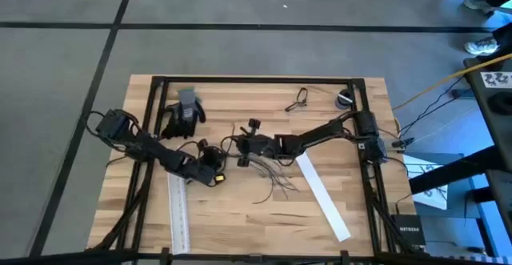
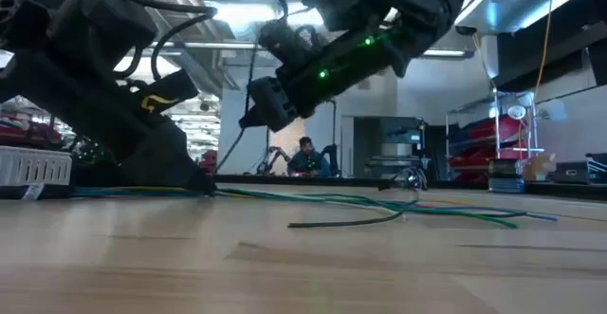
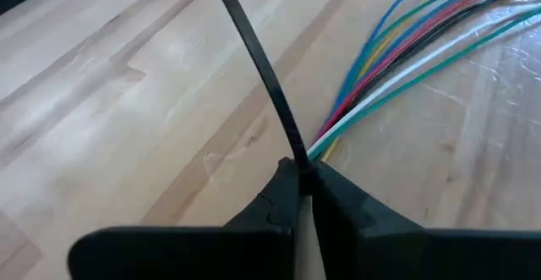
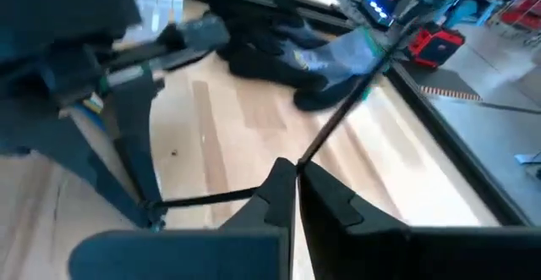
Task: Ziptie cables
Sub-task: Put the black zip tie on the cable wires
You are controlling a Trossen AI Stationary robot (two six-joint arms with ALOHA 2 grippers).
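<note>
Left tool (image 3: pixel 303 181) sits low in the frame's centre-left, pressed together and pinching a black zip tie (image 3: pixel 258 64) right at the near end of the cables (image 3: pixel 397 56). Those cables fan out across the wooden bench (image 1: pixel 240 209), splaying toward the lower middle of the overhead frame. Right tool (image 4: pixel 296 168), mid-frame, is pressed together too, pinching a thin dark strand. Beyond, upper left on the bench, a grey-and-black glove (image 1: pixel 184 113).
</note>
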